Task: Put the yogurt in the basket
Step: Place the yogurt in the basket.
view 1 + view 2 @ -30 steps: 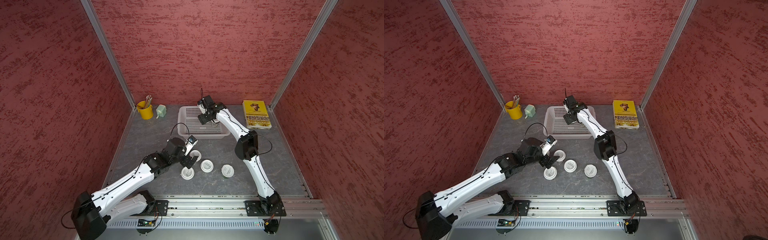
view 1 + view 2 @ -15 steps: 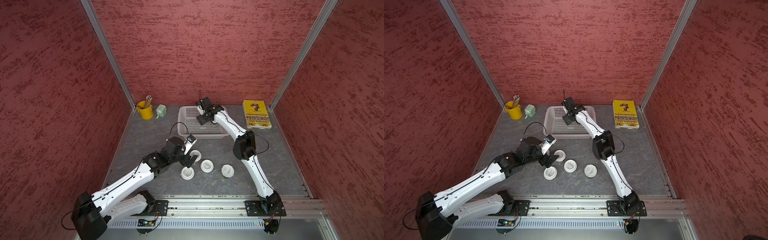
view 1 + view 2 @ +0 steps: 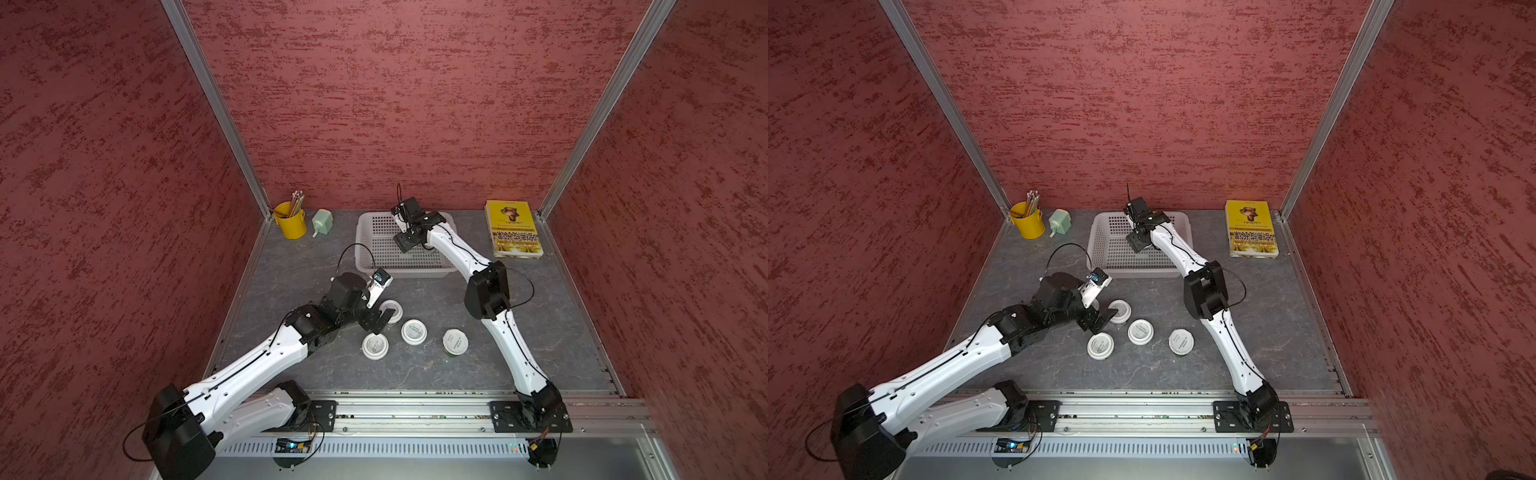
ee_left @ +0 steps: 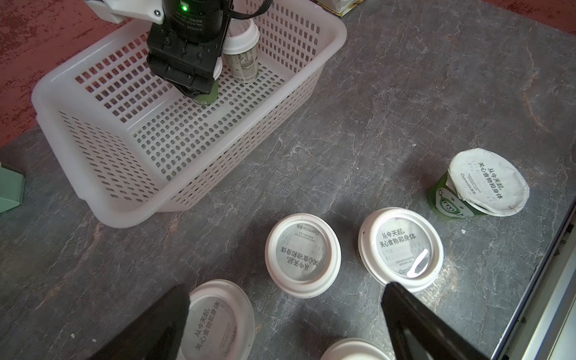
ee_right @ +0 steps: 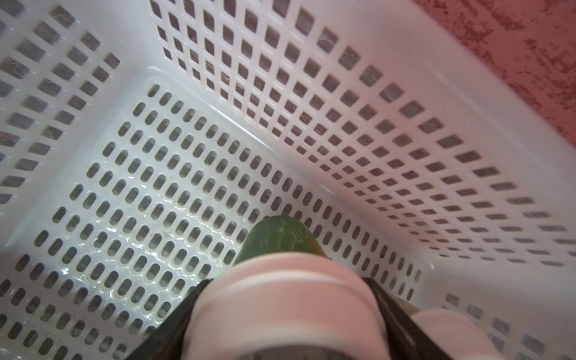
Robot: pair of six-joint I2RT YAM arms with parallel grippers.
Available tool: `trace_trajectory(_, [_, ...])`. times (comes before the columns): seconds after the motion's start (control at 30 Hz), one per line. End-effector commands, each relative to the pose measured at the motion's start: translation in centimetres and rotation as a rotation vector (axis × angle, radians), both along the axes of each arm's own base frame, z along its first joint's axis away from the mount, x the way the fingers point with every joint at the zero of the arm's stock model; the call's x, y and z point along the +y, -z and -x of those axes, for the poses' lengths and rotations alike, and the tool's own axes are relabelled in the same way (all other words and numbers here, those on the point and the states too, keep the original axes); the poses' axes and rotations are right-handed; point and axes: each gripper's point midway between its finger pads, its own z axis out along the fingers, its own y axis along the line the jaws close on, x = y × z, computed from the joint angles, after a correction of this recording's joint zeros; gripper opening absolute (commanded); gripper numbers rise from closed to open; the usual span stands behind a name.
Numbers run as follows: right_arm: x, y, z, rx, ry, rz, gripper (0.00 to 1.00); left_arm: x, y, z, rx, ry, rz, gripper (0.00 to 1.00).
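Observation:
The white perforated basket [image 3: 362,243] [image 3: 1096,243] [image 4: 131,215] [image 5: 405,93] stands at the back middle. Inside it my right gripper [image 3: 405,243] [image 3: 1136,243] [image 4: 198,92] [image 5: 285,311] is shut on a green-bodied yogurt cup [image 4: 208,99] [image 5: 280,240], its base at or just above the floor. A second cup [image 4: 241,46] stands beside it. Several more yogurt cups [image 3: 414,331] [image 3: 1140,331] [image 4: 302,254] sit lid-up on the table in front. My left gripper [image 3: 381,321] [image 3: 1104,321] [image 4: 285,324] hangs open over them, holding nothing.
A yellow pencil bucket [image 3: 291,222] and a pale green object [image 3: 322,222] stand at the back left. A yellow book [image 3: 515,228] lies at the back right. One table cup [image 4: 489,187] with a green body sits apart, to the right of the others.
My right gripper has edged slightly left inside the basket with its cup. The left arm has stayed where it was.

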Motion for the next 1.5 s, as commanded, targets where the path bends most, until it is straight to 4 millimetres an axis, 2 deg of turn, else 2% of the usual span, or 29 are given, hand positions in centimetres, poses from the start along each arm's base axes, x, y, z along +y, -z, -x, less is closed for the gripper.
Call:
trace_trajectory(0.0, [0.0,-0.1,-1.0,-0.038,0.008,0.007,0.76,-0.2,0.3,-0.2,0.003,0.009,0.013,1.0])
trace_trajectory(0.57, [0.1,1.0,-1.2,-0.029,0.009,0.004,0.83,0.2,1.0,-0.3,0.019,-0.004,0.006,1.0])
trace_trajectory(0.83, [0.3,1.0,-1.3,-0.031,0.008,-0.005,0.92,0.4,1.2,-0.4,0.023,-0.009,0.003,1.0])
trace_trajectory(1.33, [0.8,-3.7,-1.4,-0.095,0.008,-0.07,0.95,0.4,0.9,-0.5,0.018,-0.008,0.012,1.0])
trace_trajectory(1.47, [0.9,-4.3,-1.6,-0.115,0.009,-0.077,0.96,0.4,1.0,-0.4,0.02,-0.008,0.013,1.0])
